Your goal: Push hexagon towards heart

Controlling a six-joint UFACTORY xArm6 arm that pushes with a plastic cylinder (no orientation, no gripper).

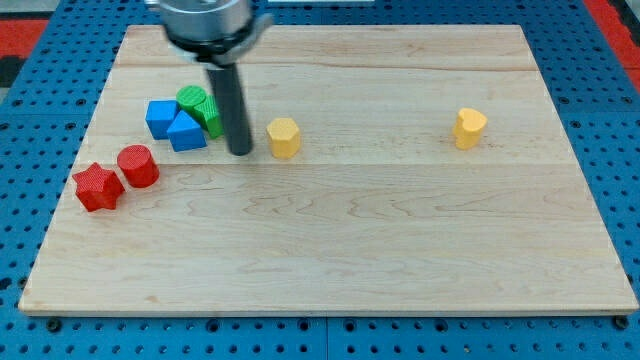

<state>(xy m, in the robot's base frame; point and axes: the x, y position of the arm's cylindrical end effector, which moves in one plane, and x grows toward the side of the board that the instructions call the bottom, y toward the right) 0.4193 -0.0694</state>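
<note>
One clear gap remains between my tip (240, 152) and yellow hexagon (284, 137); tip sits at hexagon's 9 o'clock, near, not touching. No pincer on this arm, only bare rod, so nothing to open or close. Yellow heart (469, 127) lies well apart at hexagon's 3 o'clock, slightly toward 2. Judgement: push straight toward 3 o'clock through hexagon's centre, steering slightly up; off-centre contact may spin it aside. Green block (201, 108), blue triangular block (186, 131), blue block (160, 117) cluster behind tip, out of path.
</note>
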